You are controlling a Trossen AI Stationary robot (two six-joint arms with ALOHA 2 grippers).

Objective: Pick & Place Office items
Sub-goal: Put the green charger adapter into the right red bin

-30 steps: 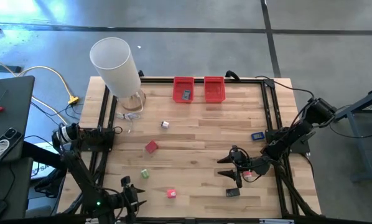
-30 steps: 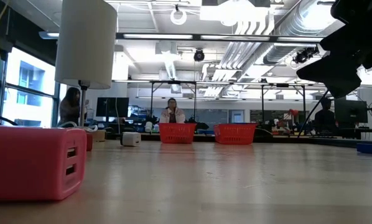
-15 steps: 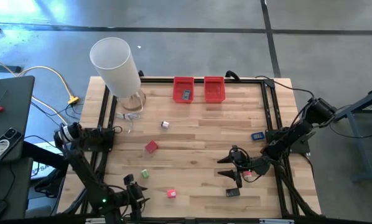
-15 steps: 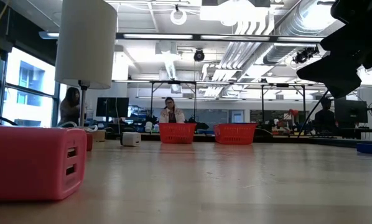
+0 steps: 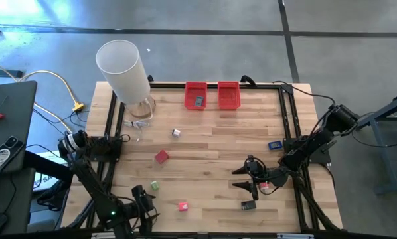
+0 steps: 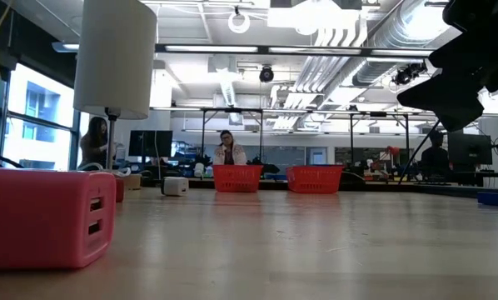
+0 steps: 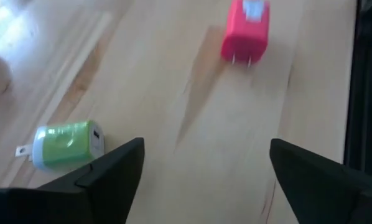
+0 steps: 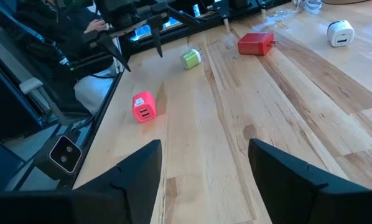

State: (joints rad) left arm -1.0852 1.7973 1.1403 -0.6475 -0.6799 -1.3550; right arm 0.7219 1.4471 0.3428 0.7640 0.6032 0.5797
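The office items lie scattered on the wooden table. They are a green piece (image 5: 155, 186), a pink piece (image 5: 182, 206), a red piece (image 5: 161, 157), a white piece (image 5: 176, 133), a blue piece (image 5: 274, 145) and a black piece (image 5: 249, 206). My left gripper (image 5: 145, 201) hovers at the near left, open. In its wrist view the green piece (image 7: 65, 144) lies beside one finger and the pink piece (image 7: 245, 34) lies farther ahead. Nothing is between the fingers (image 7: 117, 168). My right gripper (image 5: 241, 178) stands open at the near right, holding nothing, just beyond the black piece.
Two red bins (image 5: 196, 95) (image 5: 228, 95) stand at the far edge; the left one holds a grey item. A tall white cylinder (image 5: 123, 70) stands at the far left corner. A black frame (image 5: 286, 113) borders the table. People sit in the room behind.
My left gripper has turned a little, staying over nearly the same spot. No piece has moved.
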